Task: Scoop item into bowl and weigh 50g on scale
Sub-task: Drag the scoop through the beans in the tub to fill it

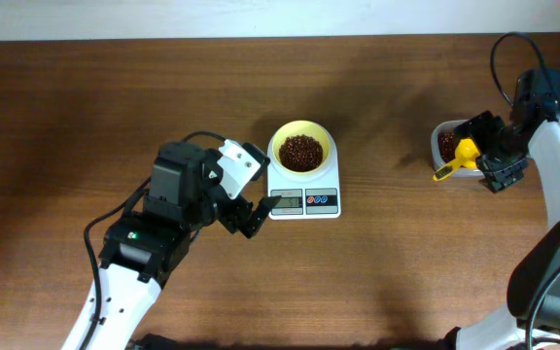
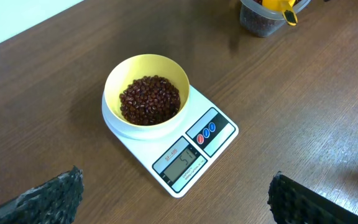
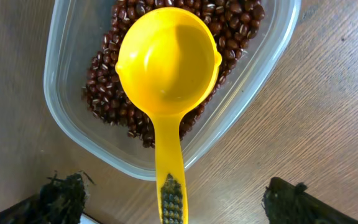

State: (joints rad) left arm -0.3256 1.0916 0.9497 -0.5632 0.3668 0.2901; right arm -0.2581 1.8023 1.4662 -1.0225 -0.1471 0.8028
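Wooden bench point(image 1: 115, 97). Bowl point(image 2: 135, 65) seated on scale point(image 2: 143, 146), beans point(image 2: 150, 99) heaped inside. Display point(image 2: 182, 163) read as roughly 51, digits small, not certain. Scoop point(image 3: 166, 59) laid empty on clear container point(image 3: 67, 124), well apart from scale. Left fingers point(image 2: 55, 193) spread, nothing held, near scale. Right fingers point(image 3: 64, 196) spread either side of scoop handle, not gripped. Scooping judged done; target judged met, slight trim at most left.

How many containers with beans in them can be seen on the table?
2: the yellow bowl on the scale, and the clear container to the right, under the scoop.
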